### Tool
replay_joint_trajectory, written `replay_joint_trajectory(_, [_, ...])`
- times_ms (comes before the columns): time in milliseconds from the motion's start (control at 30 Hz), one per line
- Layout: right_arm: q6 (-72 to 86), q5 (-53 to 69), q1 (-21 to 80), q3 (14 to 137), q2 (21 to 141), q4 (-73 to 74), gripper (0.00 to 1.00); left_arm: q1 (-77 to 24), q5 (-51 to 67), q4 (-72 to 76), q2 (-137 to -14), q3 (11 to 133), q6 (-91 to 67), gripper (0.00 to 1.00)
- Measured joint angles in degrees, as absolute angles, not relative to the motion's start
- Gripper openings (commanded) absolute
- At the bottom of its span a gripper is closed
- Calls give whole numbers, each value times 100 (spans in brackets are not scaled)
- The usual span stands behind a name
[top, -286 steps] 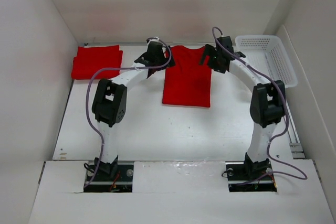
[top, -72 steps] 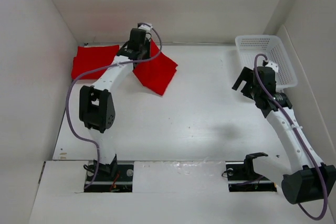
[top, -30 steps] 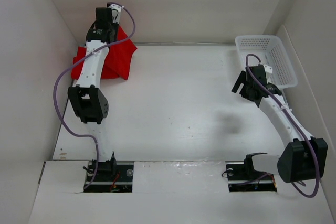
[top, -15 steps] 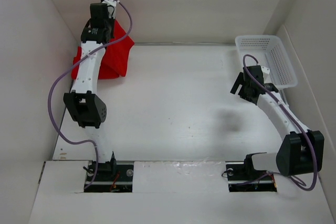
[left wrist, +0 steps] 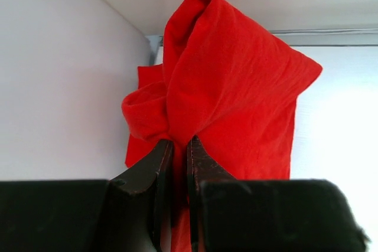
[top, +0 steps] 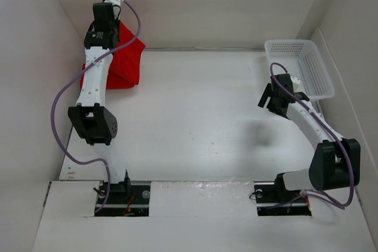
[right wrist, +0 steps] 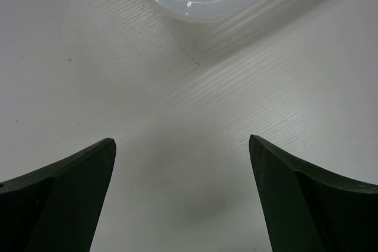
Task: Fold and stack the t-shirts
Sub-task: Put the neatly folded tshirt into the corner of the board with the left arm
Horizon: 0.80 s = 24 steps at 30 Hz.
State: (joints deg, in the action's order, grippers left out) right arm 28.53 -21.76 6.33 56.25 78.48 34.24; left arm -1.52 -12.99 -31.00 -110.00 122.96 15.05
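The left end effector (left wrist: 179, 143), clamped on the folded t-shirt (left wrist: 230, 87), has swung it well away from the basket (top: 287, 42), over the other t-shirt (top: 125, 79); release should finish stacking. The right end effector (right wrist: 183, 146) waits, jaws apart, beside the basket.

Far left corner of table (top: 201, 116): hanging t-shirt (left wrist: 236, 87), pinched in left gripper (left wrist: 179, 146), draped down over folded t-shirt (top: 84, 72) lying beside left wall (top: 35, 57). Far right edge: basket (top: 288, 42). Just before and left of basket: right gripper (right wrist: 181, 141), above table, well apart from both t-shirts.
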Motion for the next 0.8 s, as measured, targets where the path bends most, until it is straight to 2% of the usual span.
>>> replay_joint_trajectory(267, [2877,-2307,679,5690,8023,3459,100,174,-1529,-2921,-11332,12296,1509,0])
replay_joint_trajectory(567, [2958,-2580,836,5986,8169,3708,100,239,-1752,-2860,-12488,12755,1562,0])
replay_joint_trajectory(800, [3046,-2794,1120,6340,8639,3774,100,554,-1876,-2720,-12584,12759,1568,0])
